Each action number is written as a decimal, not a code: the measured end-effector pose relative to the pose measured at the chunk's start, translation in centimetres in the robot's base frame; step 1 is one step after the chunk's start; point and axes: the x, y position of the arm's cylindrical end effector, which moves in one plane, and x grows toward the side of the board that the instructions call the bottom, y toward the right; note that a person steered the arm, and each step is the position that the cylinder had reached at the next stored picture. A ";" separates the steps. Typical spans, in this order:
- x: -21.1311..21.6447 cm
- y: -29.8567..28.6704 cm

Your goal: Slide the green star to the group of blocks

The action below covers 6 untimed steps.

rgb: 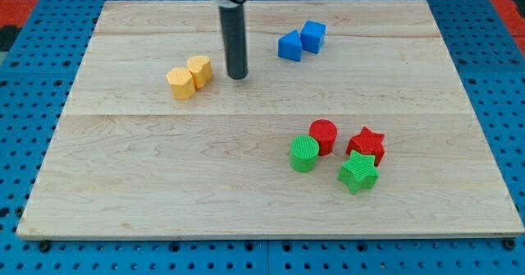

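The wooden bench (pixel 164 185) filled most of the view, lying on a blue pegboard (pixel 25 144) with a patch of red at the view's top corners. No brand, label or writing could be read anywhere on either.

There was no gripper on this arm, so nothing could be said of one spread or pressed together; the arm ended in a dark rod, and my tip (pixel 238 77) stood on the bench near the view's top, just to the right of the two yellow blocks (pixel 189 76) and well apart from everything at the lower right. The two blue blocks (pixel 301 41) sat touching, further toward the top right.

The green star (pixel 358 173) lay at the lower right, touching or nearly touching the red star (pixel 366 144) just above it. The green cylinder (pixel 303 153) and red cylinder (pixel 323 135) stood close on its left.

As a judgement, the task looked not yet done even if that lower-right cluster was the group meant: the star had still to be slid left toward the cylinders. If the yellow or blue pair was meant, the whole slide was left.
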 end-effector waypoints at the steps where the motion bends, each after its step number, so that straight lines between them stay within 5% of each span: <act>1: 2.2 7.8; 2: 4.6 16.3; 3: 11.4 24.7; 4: 18.2 25.2; 6: 18.9 14.1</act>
